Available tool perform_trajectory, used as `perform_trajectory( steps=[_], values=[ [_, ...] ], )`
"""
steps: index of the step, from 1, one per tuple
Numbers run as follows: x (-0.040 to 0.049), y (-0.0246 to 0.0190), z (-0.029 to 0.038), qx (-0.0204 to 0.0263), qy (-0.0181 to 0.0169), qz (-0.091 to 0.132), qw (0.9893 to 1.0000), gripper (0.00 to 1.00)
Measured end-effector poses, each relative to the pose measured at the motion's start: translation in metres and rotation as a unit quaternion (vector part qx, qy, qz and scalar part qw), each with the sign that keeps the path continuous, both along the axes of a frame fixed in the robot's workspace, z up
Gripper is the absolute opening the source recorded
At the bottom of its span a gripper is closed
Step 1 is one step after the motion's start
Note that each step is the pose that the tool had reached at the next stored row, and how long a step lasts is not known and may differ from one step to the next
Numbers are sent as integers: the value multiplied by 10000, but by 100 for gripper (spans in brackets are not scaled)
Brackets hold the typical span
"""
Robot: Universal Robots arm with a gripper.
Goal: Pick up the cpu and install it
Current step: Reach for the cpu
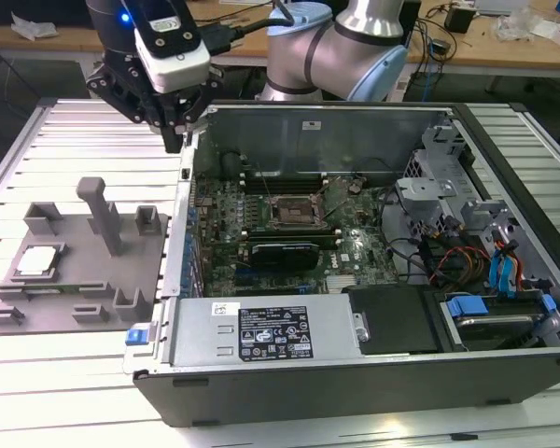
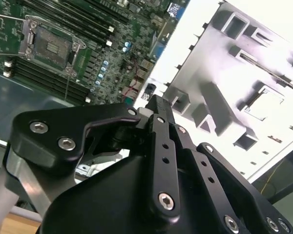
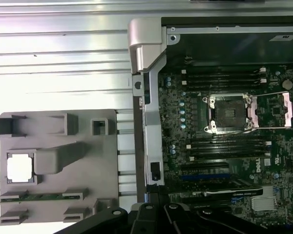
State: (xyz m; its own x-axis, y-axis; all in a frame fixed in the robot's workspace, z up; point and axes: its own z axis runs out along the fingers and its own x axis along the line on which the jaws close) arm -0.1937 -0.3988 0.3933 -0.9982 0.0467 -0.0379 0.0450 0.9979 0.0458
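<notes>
Hovering over counter (image 1: 65,140): tool (image 1: 175,138), hanging just outside back corner of open computer case (image 1: 355,378), fingers sitting together, gripping nothing. Chip (image 1: 37,261) lying flat in square pocket of grey tray (image 1: 84,275), at exterior view's left, well apart from tool; appearing as bright square in first wrist view (image 3: 19,167). Socket (image 1: 289,213) on green board (image 1: 355,247) inside case showing dark centre within metal frame.

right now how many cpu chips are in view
1. The cpu lies in a square recess of the grey plate, at the exterior view's left of the open computer case. The socket on the motherboard holds no chip. Others could be hidden.
</notes>
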Motion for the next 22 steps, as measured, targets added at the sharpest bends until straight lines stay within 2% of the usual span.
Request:
perform_trajectory(
  steps=[7,22],
  values=[
    [-192,0,0,0,-37,0,10000,11],
    [-519,0,0,0,-101,1,9999,11]
  ],
)
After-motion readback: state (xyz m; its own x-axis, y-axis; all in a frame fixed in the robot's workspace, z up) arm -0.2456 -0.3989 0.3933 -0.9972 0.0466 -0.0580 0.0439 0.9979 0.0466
